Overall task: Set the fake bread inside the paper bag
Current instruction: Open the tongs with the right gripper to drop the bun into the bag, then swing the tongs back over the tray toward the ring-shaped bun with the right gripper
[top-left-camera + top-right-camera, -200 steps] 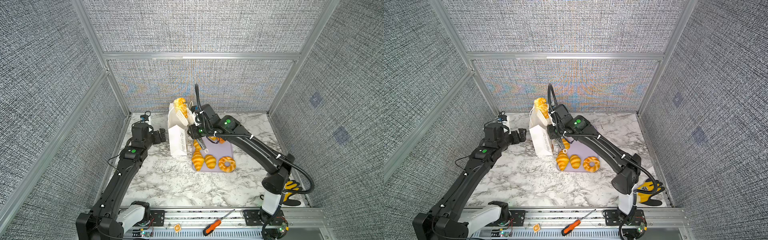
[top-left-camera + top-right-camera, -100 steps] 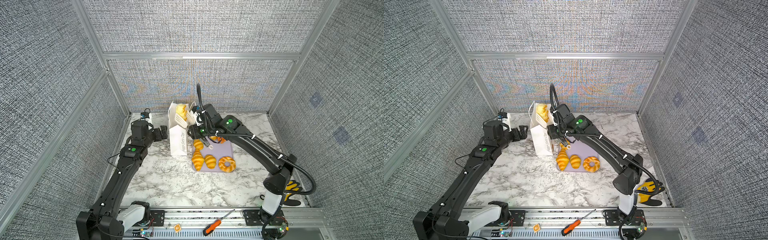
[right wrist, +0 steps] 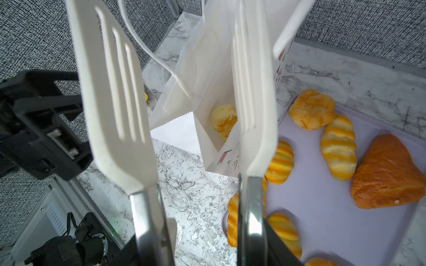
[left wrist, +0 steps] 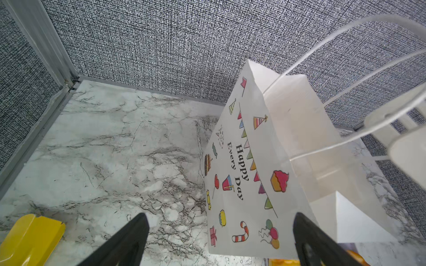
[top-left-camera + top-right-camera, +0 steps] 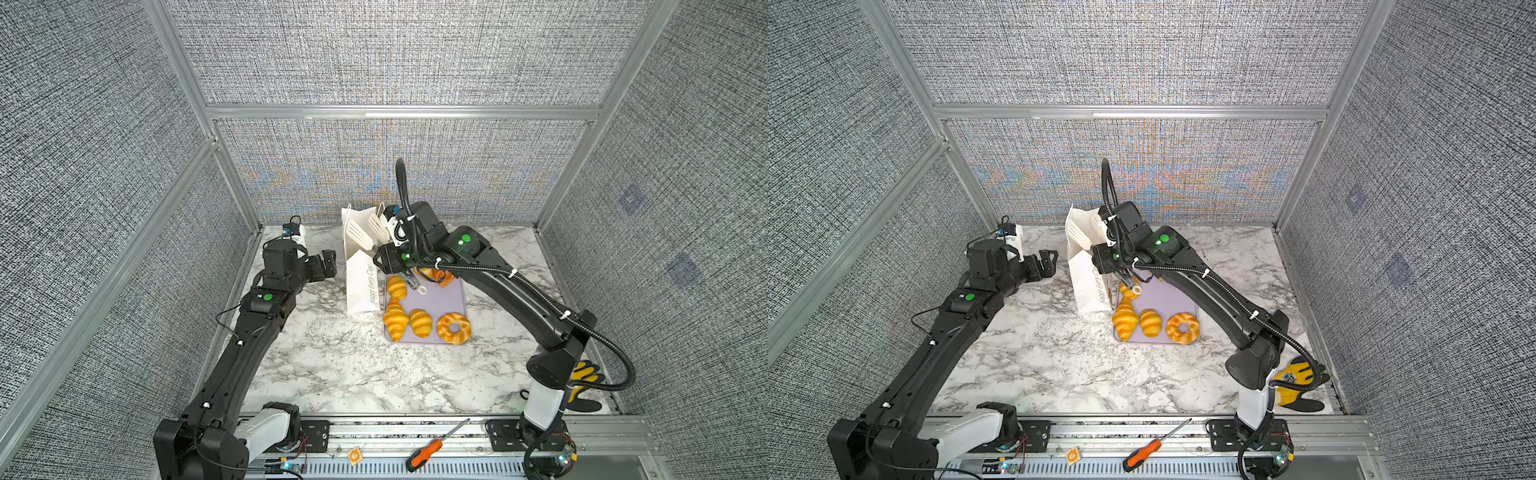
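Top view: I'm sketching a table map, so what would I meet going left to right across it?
Left gripper, paper bag, large croissant, smaller croissant, ring doughnut, yellow glove. The right gripper and its white tongs overlap the bag, so omitted.

Top views high, facing down; wrist views close, sharing paper bag.
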Robot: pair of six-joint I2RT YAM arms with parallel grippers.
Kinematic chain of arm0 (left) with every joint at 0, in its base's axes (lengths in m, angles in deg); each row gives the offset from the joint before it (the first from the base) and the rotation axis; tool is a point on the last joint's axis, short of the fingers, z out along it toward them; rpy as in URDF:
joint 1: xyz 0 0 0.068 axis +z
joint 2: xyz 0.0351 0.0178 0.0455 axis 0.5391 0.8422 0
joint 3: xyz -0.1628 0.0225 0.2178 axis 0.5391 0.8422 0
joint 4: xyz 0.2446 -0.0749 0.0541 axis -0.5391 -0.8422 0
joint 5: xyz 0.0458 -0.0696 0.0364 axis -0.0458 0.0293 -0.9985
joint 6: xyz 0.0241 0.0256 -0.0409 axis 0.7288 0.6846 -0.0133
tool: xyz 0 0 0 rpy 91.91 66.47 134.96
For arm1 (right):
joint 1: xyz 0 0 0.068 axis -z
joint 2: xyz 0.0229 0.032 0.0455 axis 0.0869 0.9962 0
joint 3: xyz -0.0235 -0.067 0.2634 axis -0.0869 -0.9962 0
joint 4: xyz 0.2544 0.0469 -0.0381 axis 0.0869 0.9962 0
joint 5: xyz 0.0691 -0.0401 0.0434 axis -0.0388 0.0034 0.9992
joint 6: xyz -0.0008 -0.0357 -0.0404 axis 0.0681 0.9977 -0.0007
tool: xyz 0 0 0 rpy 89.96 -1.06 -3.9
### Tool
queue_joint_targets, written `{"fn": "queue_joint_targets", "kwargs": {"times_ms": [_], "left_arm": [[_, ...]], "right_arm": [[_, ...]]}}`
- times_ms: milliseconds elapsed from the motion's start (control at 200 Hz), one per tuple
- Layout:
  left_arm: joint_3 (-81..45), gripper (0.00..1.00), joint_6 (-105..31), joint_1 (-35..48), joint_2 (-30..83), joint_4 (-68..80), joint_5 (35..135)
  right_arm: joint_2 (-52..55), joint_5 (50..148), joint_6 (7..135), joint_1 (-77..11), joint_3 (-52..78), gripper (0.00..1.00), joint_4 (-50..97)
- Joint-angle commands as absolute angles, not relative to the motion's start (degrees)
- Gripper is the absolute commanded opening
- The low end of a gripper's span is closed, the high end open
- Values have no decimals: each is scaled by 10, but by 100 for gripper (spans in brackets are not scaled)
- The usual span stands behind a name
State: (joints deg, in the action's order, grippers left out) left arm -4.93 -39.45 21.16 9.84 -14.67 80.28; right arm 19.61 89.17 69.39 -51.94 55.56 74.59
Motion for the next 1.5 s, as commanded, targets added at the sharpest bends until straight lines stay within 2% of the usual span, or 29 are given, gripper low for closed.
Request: {"fn": "queue_joint_targets", "kwargs": {"times_ms": [0, 320, 545, 825, 1151, 1496], "left_arm": [[-48, 99, -395, 213, 98, -132, 801], [-40, 99, -391, 213, 89, -131, 795], [-23, 99, -390, 213, 77, -126, 788], [-15, 99, -389, 213, 74, -122, 787], [8, 99, -384, 213, 71, -108, 799], [27, 99, -371, 212, 61, -100, 795]], "right_arm": [[195, 886, 703, -521, 565, 56, 755], [145, 873, 728, -530, 531, 56, 775], [60, 812, 734, -525, 435, 56, 805], [-26, 769, 714, -474, 292, 56, 835], [-25, 719, 688, -420, 175, 57, 889], [-42, 737, 628, -411, 90, 58, 932]]}}
